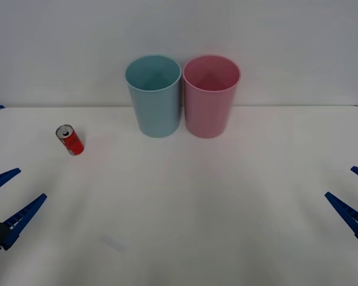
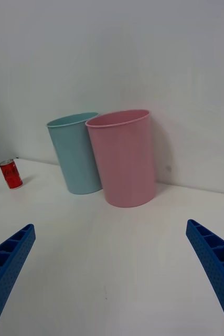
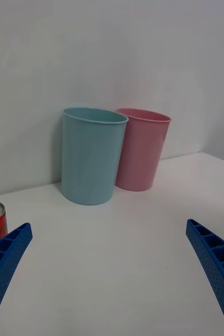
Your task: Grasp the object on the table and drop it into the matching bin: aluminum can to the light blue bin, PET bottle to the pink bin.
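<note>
Front view: aluminum can (image 1: 70, 140) stands upright ahead of the released left tool (image 1: 11, 196), untouched.

Red aluminum can (image 1: 70, 140) with silver lid, pale teal-blue bin (image 1: 154, 98), pink bin (image 1: 209, 98), plain white matte table (image 1: 197, 202), blue ribbed fingers (image 1: 21, 219) on both grippers, white wall (image 1: 256, 42)

Lab-style test setup: bare white table (image 1: 185, 238), blank white wall (image 1: 286, 42), nothing else around.
</note>
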You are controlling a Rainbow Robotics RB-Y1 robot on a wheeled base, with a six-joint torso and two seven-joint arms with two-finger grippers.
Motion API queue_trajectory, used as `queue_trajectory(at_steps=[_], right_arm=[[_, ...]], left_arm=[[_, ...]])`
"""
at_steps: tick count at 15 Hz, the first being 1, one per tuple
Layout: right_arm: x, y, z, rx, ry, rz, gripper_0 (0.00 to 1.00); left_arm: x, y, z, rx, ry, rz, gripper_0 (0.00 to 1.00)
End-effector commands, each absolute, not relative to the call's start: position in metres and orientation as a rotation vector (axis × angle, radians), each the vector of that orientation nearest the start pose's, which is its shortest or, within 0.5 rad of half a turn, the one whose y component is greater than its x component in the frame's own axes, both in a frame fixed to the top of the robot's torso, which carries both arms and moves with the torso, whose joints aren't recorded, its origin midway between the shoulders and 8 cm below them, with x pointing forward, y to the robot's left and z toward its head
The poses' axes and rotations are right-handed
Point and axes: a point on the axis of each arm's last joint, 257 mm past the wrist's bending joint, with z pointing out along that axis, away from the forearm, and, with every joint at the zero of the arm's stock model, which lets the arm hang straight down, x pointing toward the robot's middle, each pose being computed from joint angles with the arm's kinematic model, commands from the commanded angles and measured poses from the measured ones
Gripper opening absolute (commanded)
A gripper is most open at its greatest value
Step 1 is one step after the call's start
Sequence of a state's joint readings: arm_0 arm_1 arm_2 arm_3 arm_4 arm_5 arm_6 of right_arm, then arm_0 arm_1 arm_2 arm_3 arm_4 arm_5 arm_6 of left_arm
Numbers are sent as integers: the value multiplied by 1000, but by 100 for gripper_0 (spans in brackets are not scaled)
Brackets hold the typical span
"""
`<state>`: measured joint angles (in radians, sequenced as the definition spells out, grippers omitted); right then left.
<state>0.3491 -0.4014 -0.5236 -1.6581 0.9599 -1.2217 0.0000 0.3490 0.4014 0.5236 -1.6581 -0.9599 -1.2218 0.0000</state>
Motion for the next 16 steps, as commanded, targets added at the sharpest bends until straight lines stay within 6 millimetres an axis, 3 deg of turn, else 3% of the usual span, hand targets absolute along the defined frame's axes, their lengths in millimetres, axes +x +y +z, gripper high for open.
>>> queue_trajectory(at_steps=[1, 2, 8, 16], right_arm=[[342, -330, -169, -465, 1441, 567, 100], [342, -330, -169, -465, 1441, 567, 100], [342, -330, -169, -465, 1441, 567, 100], [342, -330, -169, -465, 1441, 567, 100]], left_arm=[[342, 330, -169, 465, 1441, -567, 100], [342, 332, -178, 426, 1451, -578, 100], [346, 344, -185, 388, 1472, -573, 100], [361, 384, -232, 260, 1572, -378, 100]])
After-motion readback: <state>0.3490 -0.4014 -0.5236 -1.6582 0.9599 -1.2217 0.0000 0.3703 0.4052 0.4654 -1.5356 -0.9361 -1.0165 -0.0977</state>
